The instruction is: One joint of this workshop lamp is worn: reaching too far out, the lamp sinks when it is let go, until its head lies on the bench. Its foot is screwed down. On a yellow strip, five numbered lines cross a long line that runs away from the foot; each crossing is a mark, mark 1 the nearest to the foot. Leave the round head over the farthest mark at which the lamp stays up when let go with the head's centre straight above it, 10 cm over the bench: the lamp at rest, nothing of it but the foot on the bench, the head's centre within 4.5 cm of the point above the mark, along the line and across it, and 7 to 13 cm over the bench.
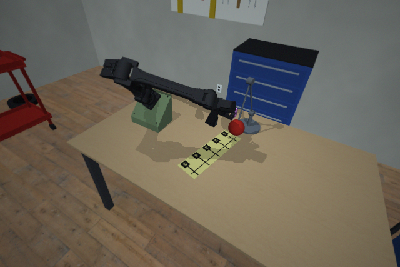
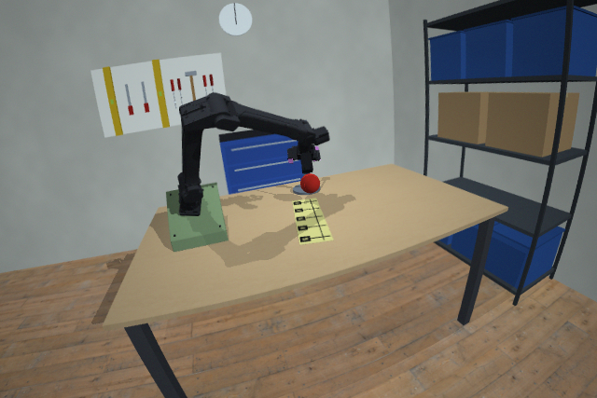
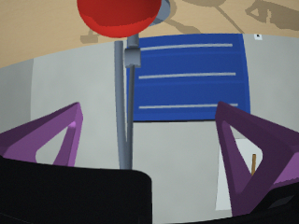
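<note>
The lamp has a grey round foot (image 1: 252,127) (image 2: 297,189), two thin grey rods (image 1: 245,99) (image 3: 121,107) meeting at a raised joint (image 1: 250,80), and a round red head (image 1: 235,127) (image 2: 310,183) (image 3: 119,16). The head hangs a little above the bench, over the foot-side end of the yellow strip (image 1: 210,153) (image 2: 313,222) with its five numbered lines. My gripper (image 1: 234,114) (image 2: 304,162) (image 3: 149,109) is open and empty. It is just above the head, beside the rods; the rods show between the purple fingers without touching them.
The arm stands on a green block (image 1: 151,112) (image 2: 195,225) at the bench's (image 1: 290,176) (image 2: 385,211) back left. A blue drawer cabinet (image 1: 271,79) (image 2: 260,157) (image 3: 192,75) stands behind the lamp. A shelf rack (image 2: 506,118) is at the right, a red cart (image 1: 15,95) at the left.
</note>
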Controlling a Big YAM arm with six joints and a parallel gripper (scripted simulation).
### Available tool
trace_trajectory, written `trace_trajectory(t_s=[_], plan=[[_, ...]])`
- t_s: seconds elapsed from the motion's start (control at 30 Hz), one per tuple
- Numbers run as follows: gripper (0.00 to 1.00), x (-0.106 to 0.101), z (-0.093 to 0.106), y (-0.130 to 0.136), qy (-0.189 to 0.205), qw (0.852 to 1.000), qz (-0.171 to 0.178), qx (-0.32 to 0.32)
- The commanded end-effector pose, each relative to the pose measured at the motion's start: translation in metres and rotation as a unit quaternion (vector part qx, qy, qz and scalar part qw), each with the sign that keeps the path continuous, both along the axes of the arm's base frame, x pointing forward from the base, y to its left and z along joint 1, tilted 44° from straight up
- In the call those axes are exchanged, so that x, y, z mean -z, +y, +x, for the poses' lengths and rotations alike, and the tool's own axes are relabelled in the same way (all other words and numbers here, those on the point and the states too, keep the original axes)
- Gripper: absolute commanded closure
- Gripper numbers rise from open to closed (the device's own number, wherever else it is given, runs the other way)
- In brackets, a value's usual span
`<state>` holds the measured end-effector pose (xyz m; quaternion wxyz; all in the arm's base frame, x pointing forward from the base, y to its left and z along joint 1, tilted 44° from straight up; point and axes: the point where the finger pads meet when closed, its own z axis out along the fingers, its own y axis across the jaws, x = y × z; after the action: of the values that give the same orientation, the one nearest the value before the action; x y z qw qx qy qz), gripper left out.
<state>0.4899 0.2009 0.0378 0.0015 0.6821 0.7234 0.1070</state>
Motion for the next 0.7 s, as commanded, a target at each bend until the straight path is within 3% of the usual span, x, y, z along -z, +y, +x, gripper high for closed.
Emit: trace_trajectory(t_s=[0.0,0.4,0.67], plan=[[0.00,-0.004,0.001,0.003,-0.004,1.000,0.002,-0.002],[0.00,-0.004,0.001,0.003,-0.004,1.000,0.002,-0.002],[0.00,-0.023,0.014,0.019,-0.002,1.000,-0.011,-0.005]])
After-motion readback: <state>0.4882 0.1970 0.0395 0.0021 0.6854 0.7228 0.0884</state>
